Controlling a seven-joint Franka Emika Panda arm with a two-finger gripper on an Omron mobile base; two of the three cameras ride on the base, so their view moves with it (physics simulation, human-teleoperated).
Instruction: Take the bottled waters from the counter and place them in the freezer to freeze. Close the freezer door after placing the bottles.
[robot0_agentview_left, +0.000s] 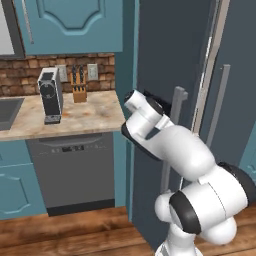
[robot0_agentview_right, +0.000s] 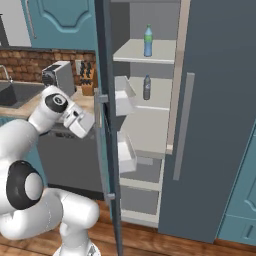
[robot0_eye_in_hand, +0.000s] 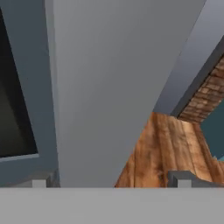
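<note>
My fingers (robot0_eye_in_hand: 39, 183) are spread wide with nothing between them, and right ahead of my gripper (robot0_eye_in_hand: 111, 183) runs the grey handle of the freezer door (robot0_eye_in_hand: 98, 87), close in front of my hand, with wooden floor (robot0_eye_in_hand: 162, 148) showing past its edge. From the right base view my gripper (robot0_agentview_right: 87, 125) sits just at the outer face of that door (robot0_agentview_right: 105, 100), near its edge bracket, though I can't say for sure that I'm touching it. The door stands swung open, edge-on to that camera, and beyond it the freezer (robot0_agentview_right: 150, 135) is laid bare: pale shelves, clear drawers. And there they are, both bottled waters, the blue bottle (robot0_agentview_right: 148, 41) upright on the top shelf, the grey-blue bottle (robot0_agentview_right: 146, 87) upright on the shelf below. Over on the counter (robot0_agentview_left: 85, 117) I see the coffee machine (robot0_agentview_left: 50, 95) and the knife block (robot0_agentview_left: 79, 86), no bottles left beside them. So by my reckoning the carrying is finished; what's left is the closing. My hand looks placed on the outside of the door for just that, a push to swing the panel round until it meets the cabinet. The handle (robot0_agentview_left: 172, 140) stands just beside my arm in the left base view.
</note>
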